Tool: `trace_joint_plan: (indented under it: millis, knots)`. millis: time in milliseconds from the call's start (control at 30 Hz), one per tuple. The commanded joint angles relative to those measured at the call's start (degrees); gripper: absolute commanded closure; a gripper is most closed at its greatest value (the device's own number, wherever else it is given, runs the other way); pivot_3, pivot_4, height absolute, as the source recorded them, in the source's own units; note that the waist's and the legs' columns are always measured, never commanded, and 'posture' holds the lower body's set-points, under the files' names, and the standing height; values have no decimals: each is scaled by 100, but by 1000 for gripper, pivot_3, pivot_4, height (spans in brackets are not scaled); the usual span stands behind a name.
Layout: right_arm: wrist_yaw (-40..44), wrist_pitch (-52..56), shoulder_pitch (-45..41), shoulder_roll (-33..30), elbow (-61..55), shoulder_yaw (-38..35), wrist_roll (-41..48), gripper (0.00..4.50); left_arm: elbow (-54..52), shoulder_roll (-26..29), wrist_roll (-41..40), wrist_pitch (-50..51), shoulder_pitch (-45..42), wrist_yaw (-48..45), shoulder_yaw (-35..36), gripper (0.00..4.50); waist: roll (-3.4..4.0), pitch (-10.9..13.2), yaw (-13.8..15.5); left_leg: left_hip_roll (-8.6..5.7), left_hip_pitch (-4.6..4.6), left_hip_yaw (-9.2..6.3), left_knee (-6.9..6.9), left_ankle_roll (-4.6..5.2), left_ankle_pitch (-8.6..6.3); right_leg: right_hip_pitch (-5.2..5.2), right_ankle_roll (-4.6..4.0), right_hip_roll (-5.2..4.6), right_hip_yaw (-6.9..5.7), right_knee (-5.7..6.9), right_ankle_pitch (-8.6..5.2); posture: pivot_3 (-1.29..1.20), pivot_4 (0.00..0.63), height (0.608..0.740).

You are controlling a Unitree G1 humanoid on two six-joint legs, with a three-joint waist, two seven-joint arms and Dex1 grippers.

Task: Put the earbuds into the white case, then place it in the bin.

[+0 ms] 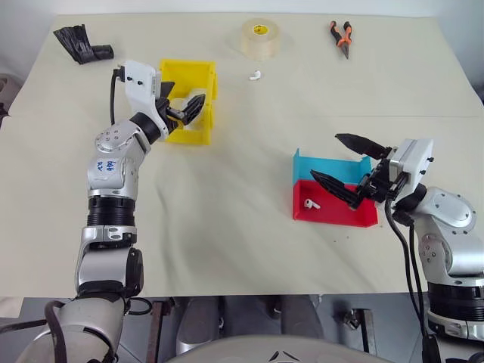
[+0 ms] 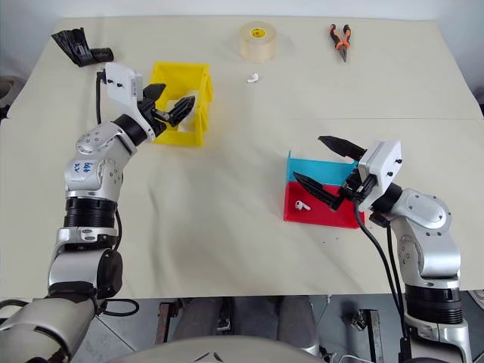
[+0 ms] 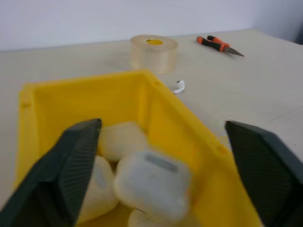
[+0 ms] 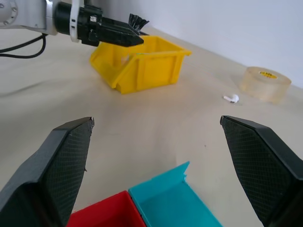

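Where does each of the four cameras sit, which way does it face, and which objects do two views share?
Left and right eye views: on the head, looking down over the table; both arms show.
Left wrist view: behind the open left gripper, facing into the yellow bin of white cases.
Right wrist view: behind the open right gripper, facing across the table toward the bin and left gripper.
Shared: tape roll, loose earbud.

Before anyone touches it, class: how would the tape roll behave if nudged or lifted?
The tape roll lies flat, so a nudge would probably slide it, not roll it. It looks thick and rigid, so likely holds shape. Its wide ring may be awkward for narrow fingers.
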Motion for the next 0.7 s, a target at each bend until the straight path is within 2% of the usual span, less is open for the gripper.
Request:
trace_joint_plan:
  millis: [33,233,367,533,700]
  knots:
    - [-33,-53,58,-58,-240,-96,63,0,-483,219,9,-258,61,-207,31,19,0,0,-31,0,0,0,0,0,0,0,0,0,0,1,0,0,150,740]
    - [452,-24,218,-414,-90,-279,244,0,-1932,1003,-619,-128,1409,-1785,18,19,0,0,-74,1,2,3,-3,-1,0,-3,0,-1,3,0,0,0,150,740]
    - [909,-54,266,-760,192,-343,312,0,-2196,1581,-841,-954,2555,-2826,402,19,1,0,-72,6,6,6,-2,-1,0,-3,-1,0,4,4,-1,0,150,740]
    - [1099,-146,277,-909,429,-435,292,0,-2641,1773,-986,-1248,3374,-3226,529,19,0,1,36,6,5,3,11,-1,0,2,-1,-3,5,8,-1,0,150,740]
    - [1239,-430,470,-927,496,-490,145,0,-2982,1603,-972,-1255,3548,-3122,324,19,0,1,97,5,5,5,7,-1,0,0,-1,-3,7,6,0,0,150,740]
